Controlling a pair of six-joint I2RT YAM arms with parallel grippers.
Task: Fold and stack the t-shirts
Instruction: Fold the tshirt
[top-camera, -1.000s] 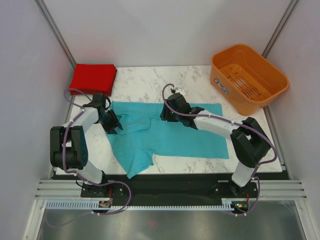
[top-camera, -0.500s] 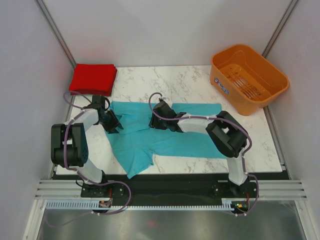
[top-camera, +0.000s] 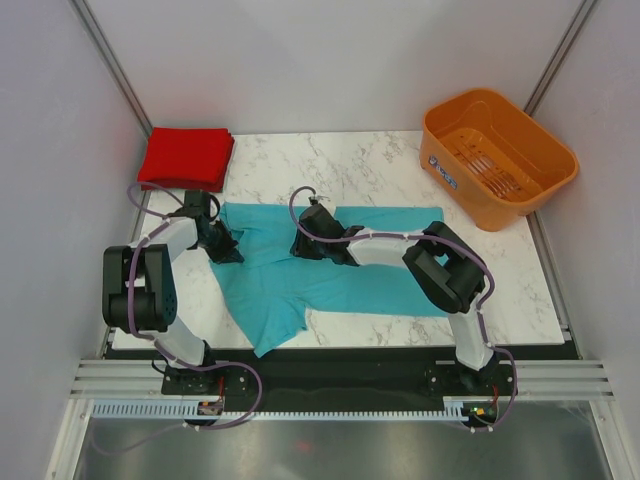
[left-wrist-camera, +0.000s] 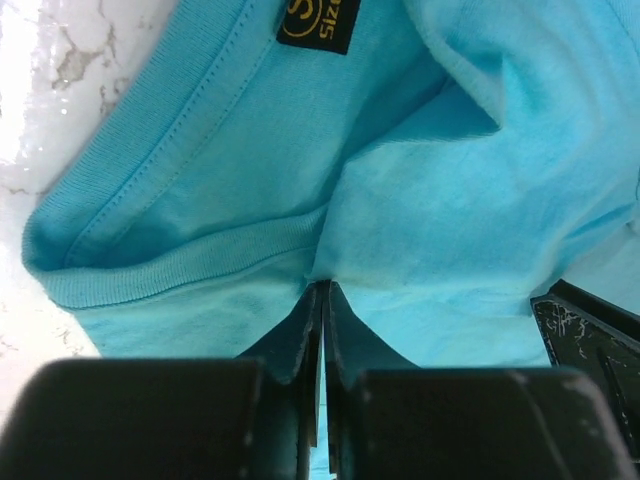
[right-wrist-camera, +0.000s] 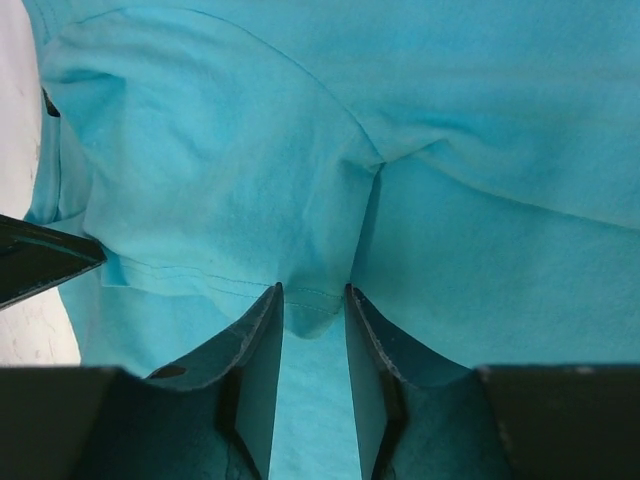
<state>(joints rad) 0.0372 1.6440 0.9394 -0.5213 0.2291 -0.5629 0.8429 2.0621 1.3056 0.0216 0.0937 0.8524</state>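
Evidently mid-fold, the teal t-shirt (top-camera: 380, 275) lies spread across the middle of the counter (top-camera: 330, 160), one flap reaching toward the near edge. The red t-shirt (top-camera: 185, 157) sits already folded at the far-left corner, and the orange basket (top-camera: 500, 212) stands at the far-right corner. Your left gripper (left-wrist-camera: 320, 296) is clamped tight on cloth just below the ribbed neckline (left-wrist-camera: 190, 275). Your right gripper (right-wrist-camera: 313, 300) is closing around a tuck of sleeve hem, its fingers still slightly apart. Expect the shirt to handle light, limp and stretchy. It will likely sag and drag on the marble rather than hold a line, and a thin single layer could slip free. Seams, hems and ribbing look like your surest holds, being thicker. Lift both pinches together, or the fold may skew.
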